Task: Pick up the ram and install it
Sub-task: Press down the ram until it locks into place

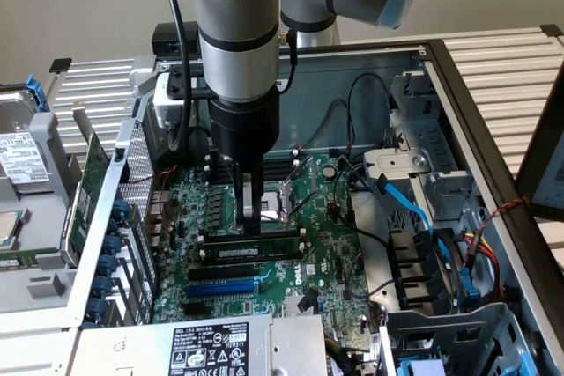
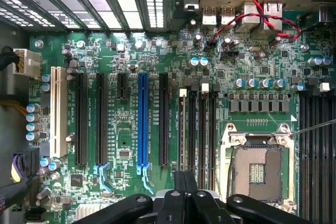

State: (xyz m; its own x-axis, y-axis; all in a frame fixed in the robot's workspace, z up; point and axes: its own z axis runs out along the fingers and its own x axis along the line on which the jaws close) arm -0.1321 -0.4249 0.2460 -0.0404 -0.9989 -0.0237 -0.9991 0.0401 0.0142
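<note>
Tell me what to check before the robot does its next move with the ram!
1. Tool shut: ok, fingers together.
2. Tool on the ram: ok, its tip meets the stick's top edge.
3. Ram standing in a memory slot beside the CPU socket: ok.
4. Ram pushed fully down, end clips latched: cannot tell.
5. Blue cable away from the tool: ok, it lies off to the exterior view's right.

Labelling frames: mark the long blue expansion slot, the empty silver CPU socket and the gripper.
long blue expansion slot (image 2: 142, 124): wrist view, middle of its body.
empty silver CPU socket (image 2: 257, 169): wrist view, centre of the contact field.
gripper (image 1: 250, 217): exterior view, shut fingertips above the motherboard.
</note>
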